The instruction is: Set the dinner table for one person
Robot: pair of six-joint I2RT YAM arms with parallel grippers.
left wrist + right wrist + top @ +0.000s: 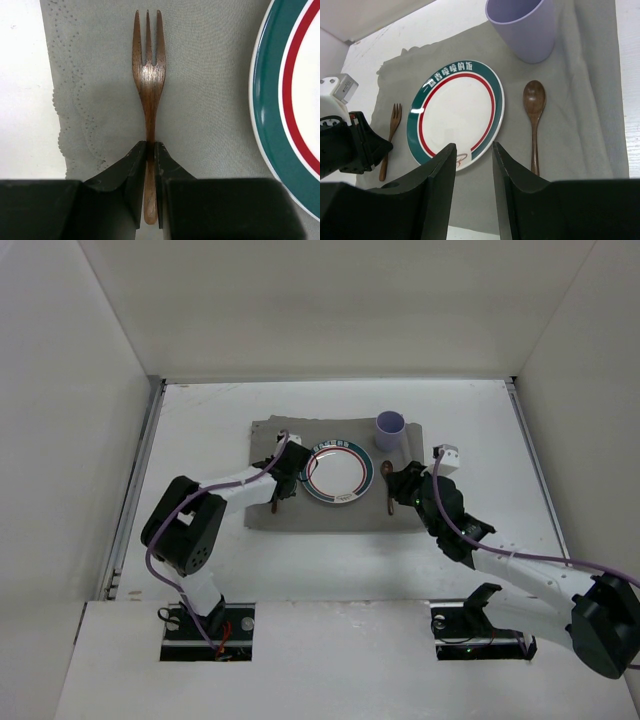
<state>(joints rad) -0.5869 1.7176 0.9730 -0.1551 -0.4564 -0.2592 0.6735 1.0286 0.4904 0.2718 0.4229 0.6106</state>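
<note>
**Left wrist view: fork pinched by its handle**

Left wrist shows what the overhead view cannot: the left gripper point(150, 152) is clamped tight on the handle of the wooden fork point(148, 80), whose tines lie over the grey cloth mat point(210, 100). Right wrist shows the right gripper point(474, 155) parted and holding nothing. Beyond it sit the green-and-red-rimmed plate point(455, 115), the wooden spoon point(534, 115) and the lilac cup point(522, 25). The mat lies mid dinner table point(200, 550).

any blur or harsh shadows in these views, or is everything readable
Left wrist: fork sharp, grain visible, soft shadow beside it on the mat. Right wrist: plate lettering legible, no glare; the near fingers dark and featureless. Top external: even diffuse light, no hard shadows.
</note>
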